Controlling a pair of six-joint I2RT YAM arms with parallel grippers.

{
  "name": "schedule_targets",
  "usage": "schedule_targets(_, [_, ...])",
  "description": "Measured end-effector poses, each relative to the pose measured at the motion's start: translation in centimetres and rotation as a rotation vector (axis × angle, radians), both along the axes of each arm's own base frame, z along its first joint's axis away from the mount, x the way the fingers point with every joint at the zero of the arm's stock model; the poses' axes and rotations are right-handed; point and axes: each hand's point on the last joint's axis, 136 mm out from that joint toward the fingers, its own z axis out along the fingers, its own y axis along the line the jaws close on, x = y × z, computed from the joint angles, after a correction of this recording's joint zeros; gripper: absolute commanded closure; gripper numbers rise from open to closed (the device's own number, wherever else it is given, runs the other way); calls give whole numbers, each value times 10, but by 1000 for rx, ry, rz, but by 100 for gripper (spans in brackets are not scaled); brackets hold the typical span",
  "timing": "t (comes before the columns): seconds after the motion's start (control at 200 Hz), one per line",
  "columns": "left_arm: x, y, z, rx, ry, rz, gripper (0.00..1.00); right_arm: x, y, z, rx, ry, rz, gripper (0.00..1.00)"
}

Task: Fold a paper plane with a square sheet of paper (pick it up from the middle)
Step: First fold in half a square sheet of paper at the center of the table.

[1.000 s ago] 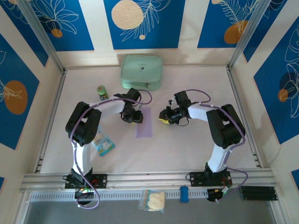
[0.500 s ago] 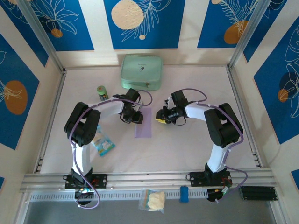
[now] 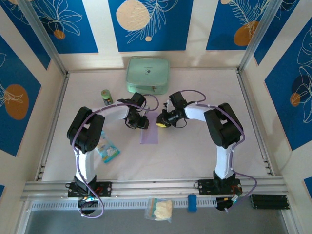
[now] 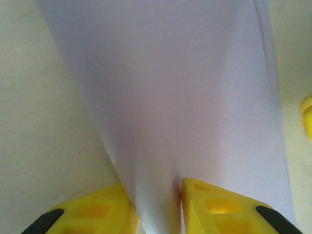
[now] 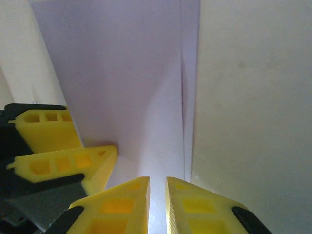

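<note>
Pale table [image 3: 195, 151] boxed in by blue-and-cream panels [image 3: 161, 29]. From above: finds the square sheet of paper [image 3: 150, 132] mid-table as a narrow lavender strip, flanked by the left gripper [image 3: 142, 123] and the right gripper [image 3: 160, 122] at its far half. From the left wrist: pinches a raised ridge of the sheet between narrow jaws. From the right wrist: straddles a long crease, jaws nearly together; cannot tell whether clamped. Likely an early lengthwise fold; next calls for pressing that crease flat without dragging.

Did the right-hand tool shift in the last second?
Yes. The right tool moved left, from past the right edge of the mint-green pouch to the lavender paper.
</note>
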Motion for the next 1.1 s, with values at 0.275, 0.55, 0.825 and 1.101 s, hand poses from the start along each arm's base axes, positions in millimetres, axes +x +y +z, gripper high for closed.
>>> schedule_targets(0.275, [-1,-2,3,-18,8,33,58,-5,4,-15,-61,41,10,85])
schedule_targets(0.55, [-17,-5,9,-47,35,183,42,-5,2,-15,-105,43,3,85])
schedule_targets(0.825, [-21,-1,7,-36,47,294,51,-5,2,-15,-103,46,4,85])
schedule_targets(1.101, [-21,4,3,-8,43,305,57,-1,-3,-5,-60,54,-18,81])
